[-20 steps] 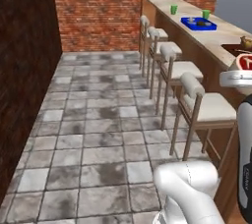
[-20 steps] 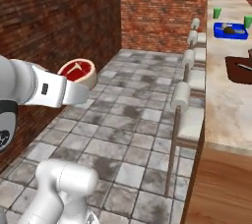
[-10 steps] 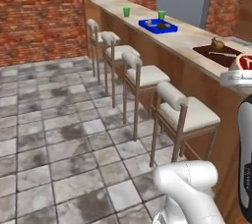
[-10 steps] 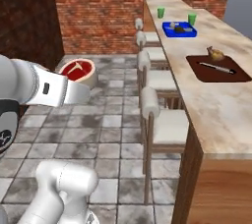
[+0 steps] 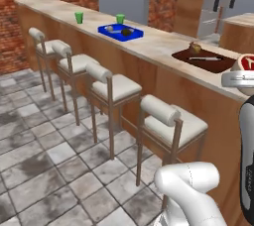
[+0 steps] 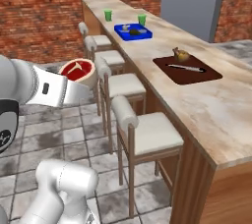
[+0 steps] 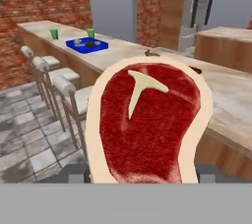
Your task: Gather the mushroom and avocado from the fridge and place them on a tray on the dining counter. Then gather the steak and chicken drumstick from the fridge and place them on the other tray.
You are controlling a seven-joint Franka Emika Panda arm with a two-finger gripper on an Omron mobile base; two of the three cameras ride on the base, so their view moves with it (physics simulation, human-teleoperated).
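While gripping the steak (image 7: pixel 147 125) (red, pale fatty rim), held gripper (image 6: pixel 82 86) short of dining counter (image 6: pixel 206 100); other tray (image 6: pixel 187 69) at 2 o'clock, blue tray (image 6: pixel 133 32) at 1.

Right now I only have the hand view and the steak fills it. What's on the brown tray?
Observer: The other tray already carries the chicken drumstick at its far end, plus a thin silver utensil lying across the middle.
Operator: And the blue one?
Observer: The tray holds two small items, one dark and one light, too small to name. A green cup stands beyond it, another green cup beside it.
Operator: Where's the steak against the counter?
Observer: In the left base view the steak sits just short of the other tray, above the dining counter edge.
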